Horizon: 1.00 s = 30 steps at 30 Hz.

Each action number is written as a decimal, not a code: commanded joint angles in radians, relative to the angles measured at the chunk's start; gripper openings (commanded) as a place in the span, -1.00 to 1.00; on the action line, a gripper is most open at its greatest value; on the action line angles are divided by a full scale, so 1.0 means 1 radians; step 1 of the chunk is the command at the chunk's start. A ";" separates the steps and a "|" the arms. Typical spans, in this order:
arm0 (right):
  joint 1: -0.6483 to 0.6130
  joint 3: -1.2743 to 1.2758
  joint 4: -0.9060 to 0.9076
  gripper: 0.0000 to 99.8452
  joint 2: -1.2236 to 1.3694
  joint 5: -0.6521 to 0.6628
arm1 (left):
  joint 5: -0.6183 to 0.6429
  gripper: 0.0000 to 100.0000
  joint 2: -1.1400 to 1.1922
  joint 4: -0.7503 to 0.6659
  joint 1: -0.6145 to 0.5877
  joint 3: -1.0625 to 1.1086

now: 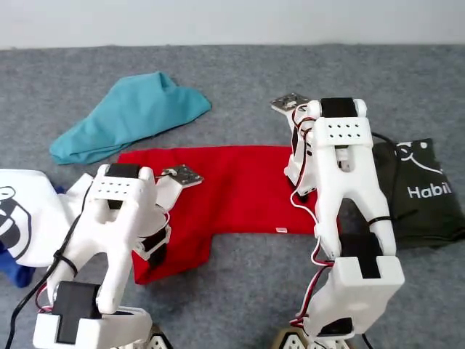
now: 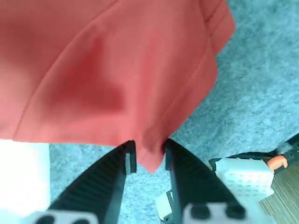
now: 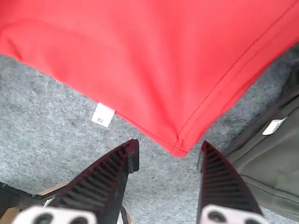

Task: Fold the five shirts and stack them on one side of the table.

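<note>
Red shirt spread flat on grey bench, left jaws part open around one corner of it, right jaws spread either side of another corner, teal shirt beyond it, black shirt beside it

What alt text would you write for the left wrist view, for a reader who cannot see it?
The left gripper has its two black fingers part open around a hemmed corner of the red shirt, which spreads away over the grey table covering. The edge of a white shirt lies next to the red one, close beside one finger.
</note>
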 commanded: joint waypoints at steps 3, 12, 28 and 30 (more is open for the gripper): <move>0.002 -0.031 0.025 -0.59 -0.013 -0.006 | -0.006 -0.77 -0.021 0.066 -0.008 -0.059; 0.054 -0.120 -0.120 -0.59 -0.008 -0.017 | -0.003 -0.77 -0.250 0.163 -0.015 -0.295; 0.058 0.023 -0.398 -0.59 0.208 -0.097 | -0.002 -0.77 -0.276 0.147 -0.015 -0.131; 0.079 0.018 -0.400 -0.59 0.243 -0.075 | -0.002 -0.77 -0.276 0.147 -0.015 -0.131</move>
